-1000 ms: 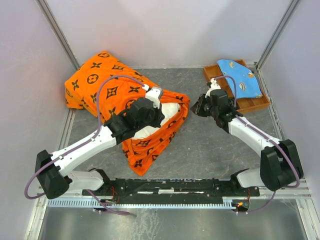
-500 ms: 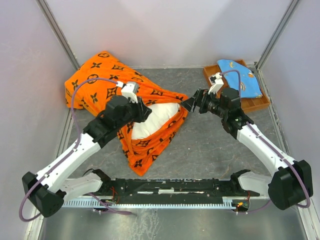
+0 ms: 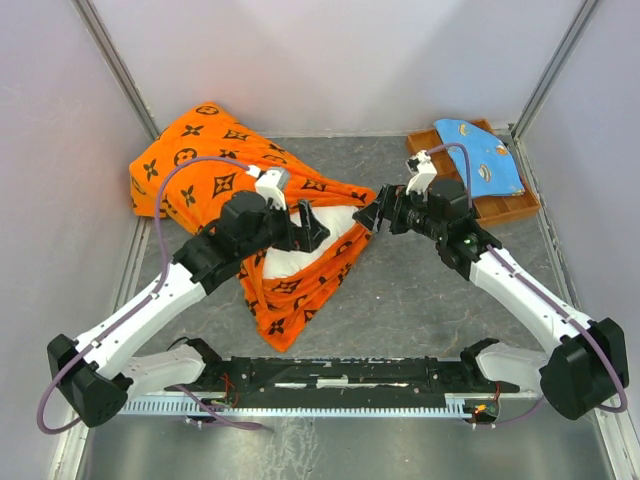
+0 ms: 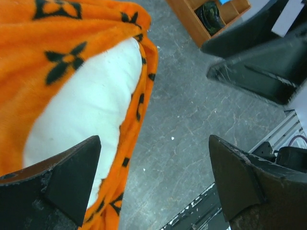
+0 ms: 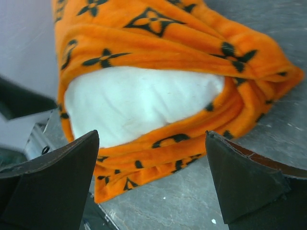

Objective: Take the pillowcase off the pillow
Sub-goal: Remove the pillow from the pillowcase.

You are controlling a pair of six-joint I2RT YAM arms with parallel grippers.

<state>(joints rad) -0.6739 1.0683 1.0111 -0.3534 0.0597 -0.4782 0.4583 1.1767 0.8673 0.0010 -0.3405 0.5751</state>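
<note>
Fingers (image 4: 67, 182): both pairs spread wide, gripping nothing. Pillowcase (image 3: 225, 170): orange, heaped from the centre of the table (image 3: 420, 290) toward 10 o'clock, mouth open around white pillow (image 3: 285, 262). Left gripper (image 3: 318, 226): over pillow. Right gripper (image 3: 370, 216): just beside pillowcase's 3 o'clock corner. Wooden tray (image 3: 500, 212) holding blue cloth (image 3: 485, 160): 2 o'clock.

Left arm (image 3: 150, 310), right arm (image 3: 520, 290): white link shells, black joint housings. Lilac cable (image 3: 157, 215) runs along each arm. Left gripper (image 4: 154, 139) fingers (image 4: 67, 187): black wedges, scuffed edges.
</note>
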